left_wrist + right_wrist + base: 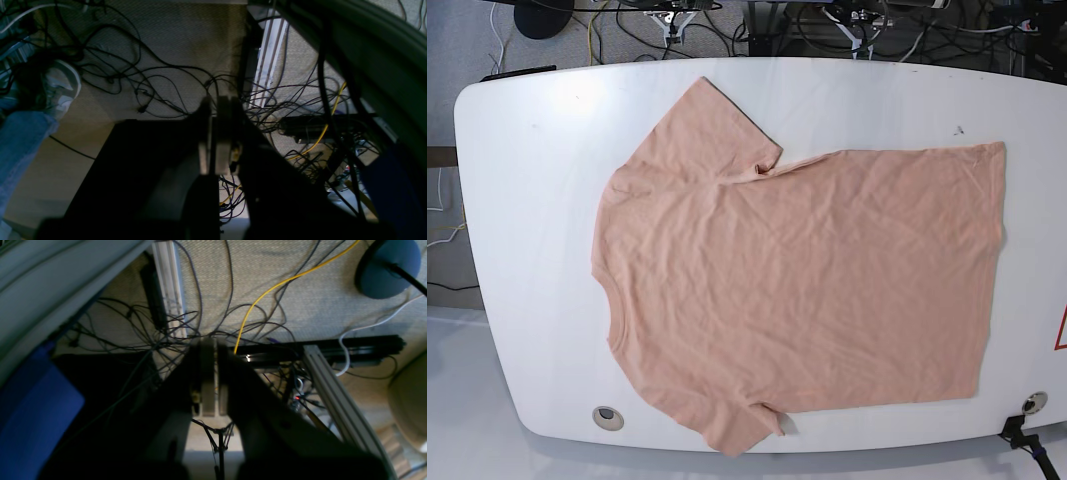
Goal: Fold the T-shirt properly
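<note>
Overhead, the plain peach short-sleeved cotton T-shirt (802,290) lies spread flat on the white rounded table (527,180), collar toward the view's left, hem toward its right, one sleeve pointing to the far edge and the other to the near edge. Neither arm reaches over it. Both wrist views look down at carpet and tangled cables: the left gripper (213,136) is clenched with nothing between its pads, and the right gripper (210,376) likewise.
</note>
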You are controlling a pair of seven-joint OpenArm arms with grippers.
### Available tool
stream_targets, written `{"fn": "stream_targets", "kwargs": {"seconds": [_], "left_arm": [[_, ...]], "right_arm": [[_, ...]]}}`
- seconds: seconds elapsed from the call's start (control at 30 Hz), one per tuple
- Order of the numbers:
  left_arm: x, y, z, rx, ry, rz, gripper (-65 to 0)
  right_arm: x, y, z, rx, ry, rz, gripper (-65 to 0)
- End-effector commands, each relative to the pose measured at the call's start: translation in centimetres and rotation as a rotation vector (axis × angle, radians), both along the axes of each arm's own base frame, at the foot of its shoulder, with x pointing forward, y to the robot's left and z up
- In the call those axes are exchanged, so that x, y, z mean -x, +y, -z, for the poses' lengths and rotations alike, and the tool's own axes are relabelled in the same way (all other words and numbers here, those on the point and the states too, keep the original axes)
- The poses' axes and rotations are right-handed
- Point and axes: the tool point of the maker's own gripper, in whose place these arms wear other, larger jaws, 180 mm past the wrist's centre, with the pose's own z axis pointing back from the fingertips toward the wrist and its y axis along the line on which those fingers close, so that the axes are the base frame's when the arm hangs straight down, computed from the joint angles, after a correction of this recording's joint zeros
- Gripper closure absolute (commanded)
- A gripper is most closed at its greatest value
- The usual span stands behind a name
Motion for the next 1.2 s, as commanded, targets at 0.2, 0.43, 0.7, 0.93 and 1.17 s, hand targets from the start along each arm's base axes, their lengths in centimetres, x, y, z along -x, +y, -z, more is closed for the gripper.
{"fn": "stream_targets", "kwargs": {"seconds": [0.2, 0.43, 0.7, 0.93, 1.17], "left_arm": [[-0.51, 0.08, 0.00, -0.007, -0.004, -0.002, -0.3], [-0.13, -0.03, 0.00, -0.006, 0.005, 0.003, -0.5], [-0.08, -0.17, 0.00, -0.004, 0.006, -0.001, -0.4], [0.16, -0.07, 0.00, -0.004, 0.011, 0.003, -0.3], [0.02, -0.20, 0.00, 0.001, 0.011, -0.011, 0.0]], "right_arm": [[-0.41, -0.13, 0.02, -0.003, -0.014, 0.002, -0.3], [-0.29, -0.07, 0.01, -0.005, -0.010, 0.008, -0.3], [-0.27, -0.08, 0.01, -0.005, -0.012, 0.003, -0.3], [-0.33, -0.28, 0.02, 0.003, -0.016, -0.002, -0.4], [-0.49, -0.18, 0.02, -0.015, -0.024, 0.014, -0.4]]}}
